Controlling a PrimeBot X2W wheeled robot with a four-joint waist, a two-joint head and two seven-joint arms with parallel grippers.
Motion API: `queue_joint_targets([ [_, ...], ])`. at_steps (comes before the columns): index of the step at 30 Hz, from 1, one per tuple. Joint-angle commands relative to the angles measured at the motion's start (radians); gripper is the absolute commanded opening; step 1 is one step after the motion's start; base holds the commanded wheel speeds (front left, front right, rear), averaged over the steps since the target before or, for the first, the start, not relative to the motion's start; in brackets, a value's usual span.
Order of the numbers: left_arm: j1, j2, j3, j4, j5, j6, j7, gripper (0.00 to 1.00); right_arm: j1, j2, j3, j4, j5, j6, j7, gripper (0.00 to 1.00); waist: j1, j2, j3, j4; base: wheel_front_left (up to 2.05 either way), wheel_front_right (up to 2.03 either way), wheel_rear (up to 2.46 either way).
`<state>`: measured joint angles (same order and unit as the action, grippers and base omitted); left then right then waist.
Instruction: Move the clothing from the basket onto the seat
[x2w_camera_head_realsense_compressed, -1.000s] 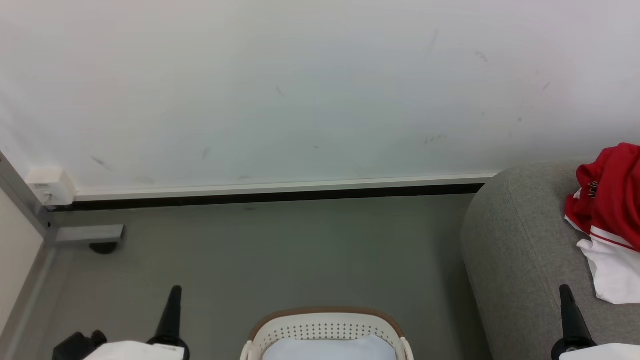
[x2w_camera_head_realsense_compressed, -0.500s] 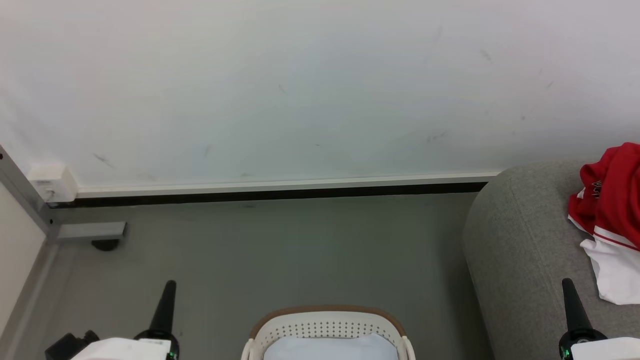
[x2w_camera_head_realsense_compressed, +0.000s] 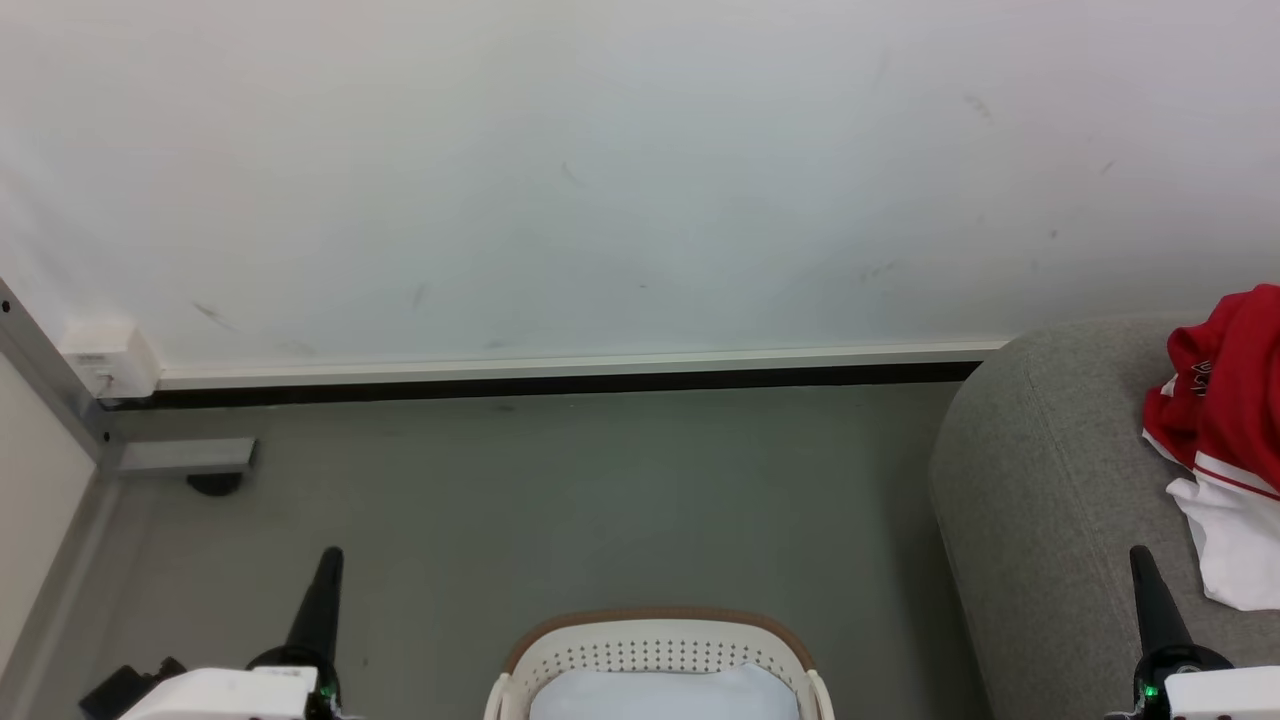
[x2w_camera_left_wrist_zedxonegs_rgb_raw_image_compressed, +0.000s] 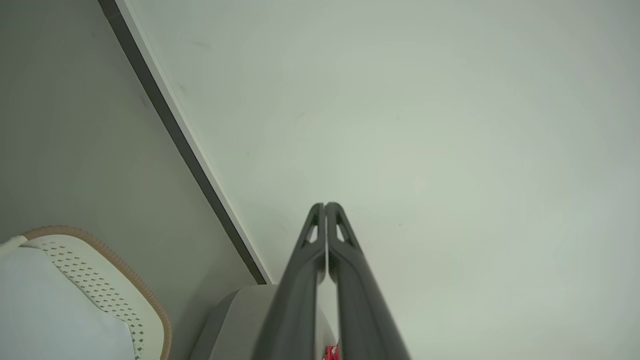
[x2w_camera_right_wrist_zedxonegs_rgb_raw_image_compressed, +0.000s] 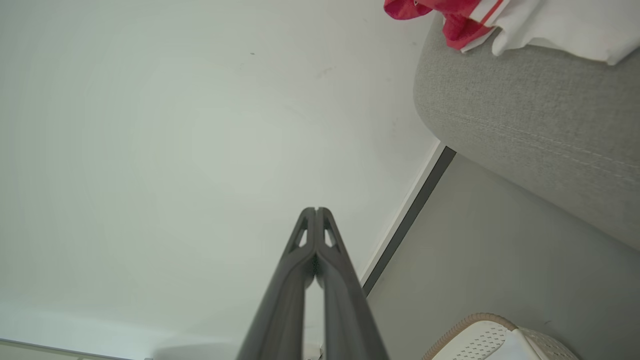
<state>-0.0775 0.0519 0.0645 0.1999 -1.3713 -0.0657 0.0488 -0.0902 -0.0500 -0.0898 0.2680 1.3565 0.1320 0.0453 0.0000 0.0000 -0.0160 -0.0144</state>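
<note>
Both arms have edged forward; left gripper (x2w_camera_head_realsense_compressed: 329, 558) and right gripper (x2w_camera_head_realsense_compressed: 1139, 558) flank the basket (x2w_camera_head_realsense_compressed: 655, 616), clenched empty, probably since the clothing (x2w_camera_head_realsense_compressed: 1222, 400) lies on the seat (x2w_camera_head_realsense_compressed: 1040, 480) to their right.

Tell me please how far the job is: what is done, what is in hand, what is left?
Done: red and white clothing lies on the grey seat. In hand: nothing; the left gripper and right gripper are shut and empty, pointing toward the wall. Left: the basket shows a pale lining in its visible part; the rest is cut off, so I cannot tell if garments remain.
</note>
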Motion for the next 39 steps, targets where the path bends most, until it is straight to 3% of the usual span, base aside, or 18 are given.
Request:
queue_joint_targets([
  [1, -0.017, 0.003, 0.010, -0.008, -0.028, -0.005, 0.008, 0.00, -0.019, -0.007, -0.004, -0.008, 0.027, -0.002, 0.007, 0.00, 0.0000, 0.0000, 0.001, 0.001, 0.00, 0.00, 0.00],
  [29, -0.033, -0.001, 0.051, -0.016, -0.222, -0.008, 0.062, 0.00, -0.040, -0.013, -0.015, -0.010, 0.248, -0.002, 0.058, 0.00, 0.0000, 0.0000, 0.012, 0.012, 0.00, 0.00, 0.00],
  [39, -0.033, -0.001, 0.055, -0.017, -0.246, -0.008, 0.069, 0.00, -0.043, -0.014, -0.014, -0.011, 0.269, -0.002, 0.062, 0.00, 0.0000, 0.0000, 0.014, 0.014, 0.00, 0.00, 0.00],
])
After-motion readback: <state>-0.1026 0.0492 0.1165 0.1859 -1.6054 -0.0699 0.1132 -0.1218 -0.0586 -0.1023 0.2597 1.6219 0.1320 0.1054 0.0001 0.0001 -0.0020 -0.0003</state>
